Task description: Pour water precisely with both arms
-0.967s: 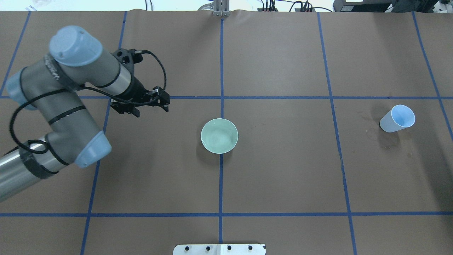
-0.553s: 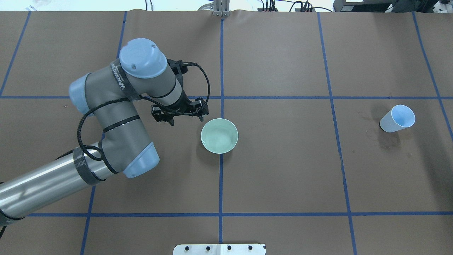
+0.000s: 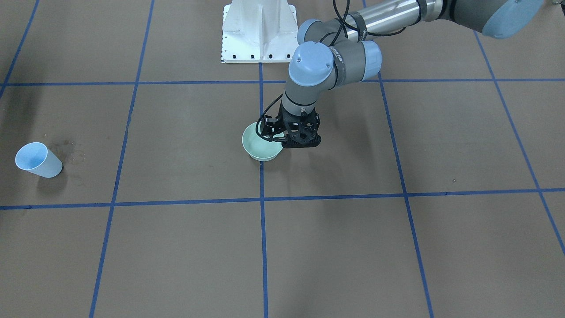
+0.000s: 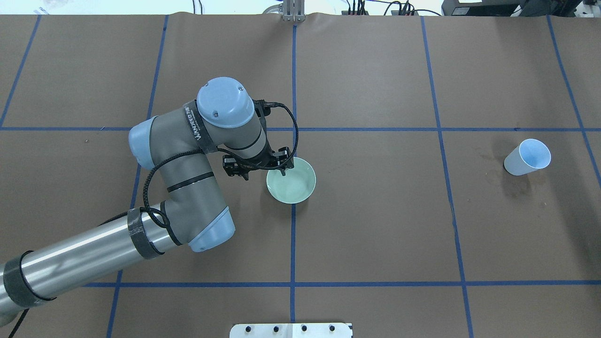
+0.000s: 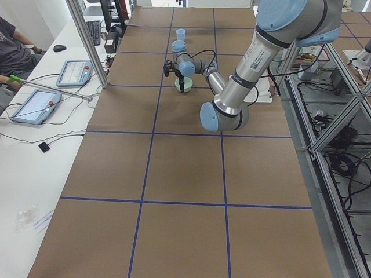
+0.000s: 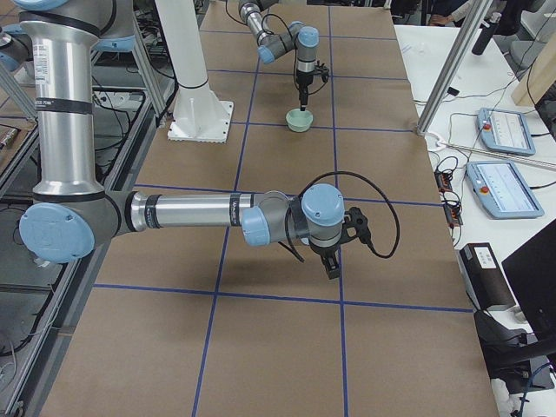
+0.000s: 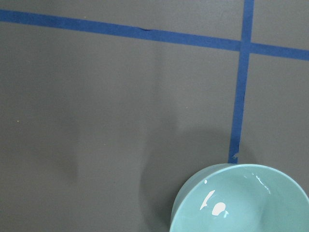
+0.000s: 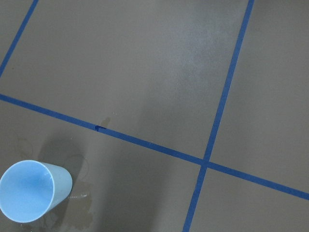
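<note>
A pale green bowl (image 4: 293, 184) stands at the table's middle; it also shows in the front view (image 3: 258, 146). White glints of light (image 7: 219, 209) show inside the bowl (image 7: 241, 205) in the left wrist view. My left gripper (image 4: 264, 172) is open and points down at the bowl's left rim, one finger over the rim, one outside. It holds nothing. A light blue cup (image 4: 527, 158) stands far to the right, also in the right wrist view (image 8: 31, 195). My right gripper (image 6: 333, 265) shows only in the right side view; I cannot tell whether it is open or shut.
The table is brown paper with a grid of blue tape lines (image 4: 293, 234). Damp stains (image 8: 79, 193) lie around the cup. The white pedestal (image 3: 258, 31) stands at the robot's edge. Tablets and cables (image 6: 504, 130) lie on a side bench.
My left arm has swung right, from the table's left part to the bowl. Its gripper has stayed open and now stands at the bowl's left rim. Bowl and cup have not moved.
</note>
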Motion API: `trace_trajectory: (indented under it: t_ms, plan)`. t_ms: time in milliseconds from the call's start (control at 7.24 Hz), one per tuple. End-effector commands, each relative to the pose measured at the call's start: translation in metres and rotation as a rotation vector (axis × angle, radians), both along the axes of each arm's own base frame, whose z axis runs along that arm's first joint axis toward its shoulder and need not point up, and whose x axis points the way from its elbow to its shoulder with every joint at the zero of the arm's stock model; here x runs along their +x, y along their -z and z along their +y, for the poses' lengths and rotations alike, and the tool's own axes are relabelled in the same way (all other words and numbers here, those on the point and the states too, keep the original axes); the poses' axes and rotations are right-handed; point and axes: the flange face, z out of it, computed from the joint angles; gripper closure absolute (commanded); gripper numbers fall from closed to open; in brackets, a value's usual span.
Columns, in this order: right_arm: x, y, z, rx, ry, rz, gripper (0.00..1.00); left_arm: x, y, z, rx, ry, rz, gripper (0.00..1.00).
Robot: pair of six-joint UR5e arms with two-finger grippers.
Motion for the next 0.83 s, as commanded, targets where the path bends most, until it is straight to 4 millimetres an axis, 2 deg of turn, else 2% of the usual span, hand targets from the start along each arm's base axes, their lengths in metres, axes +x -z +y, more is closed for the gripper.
trace_trajectory:
  t_ms: [0,138,691]
  plan:
    - [-0.005,-0.0045,0.0053,-0.018,0.016,-0.021,0.01,0.0086,-0.004,0.0049,-0.001,-0.007,-0.005,0.34]
    - [-0.0042,-0.0053,0.0061,-0.019,0.015,-0.021,0.01,0.0096,-0.0047,0.0056,-0.003,-0.007,-0.006,0.59]
    - [-0.0013,-0.0061,0.0057,-0.021,0.009,-0.021,0.01,0.0077,0.0029,0.0081,0.005,-0.009,0.007,1.0]
